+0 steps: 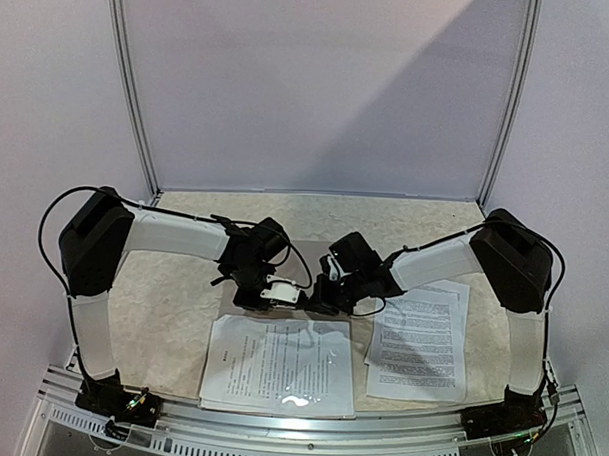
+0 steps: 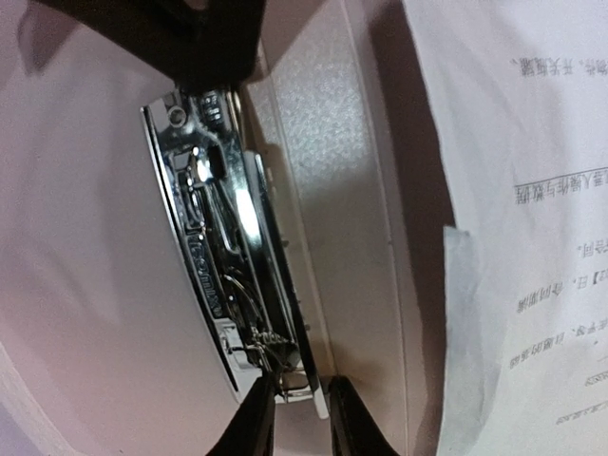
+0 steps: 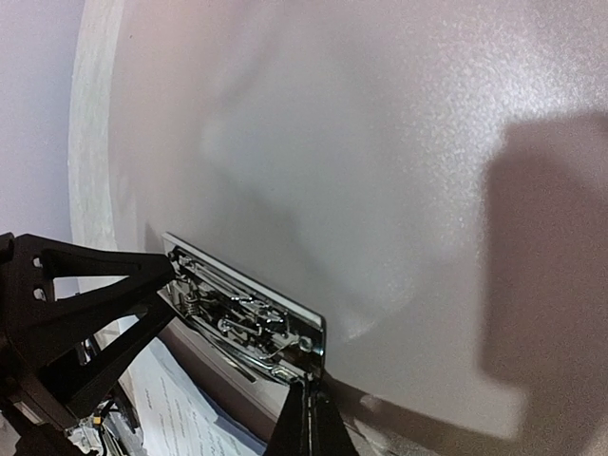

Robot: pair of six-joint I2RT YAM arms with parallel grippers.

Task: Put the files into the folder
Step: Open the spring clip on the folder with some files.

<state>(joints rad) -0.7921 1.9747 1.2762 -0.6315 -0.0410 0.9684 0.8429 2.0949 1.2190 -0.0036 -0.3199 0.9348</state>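
The tan folder lies open at mid-table, its silver metal clip between my two grippers. One stack of the files lies on the folder's near half. A second stack lies on the table to the right. My left gripper is part open at one end of the clip, with a printed sheet beside it. My right gripper is pinched shut on the clip's other end. The folder's cover fills that view, and a sheet shows at lower left.
Both arms reach inward over the beige table mat. A metal rail runs along the near edge. White walls and a framed back panel close the workspace.
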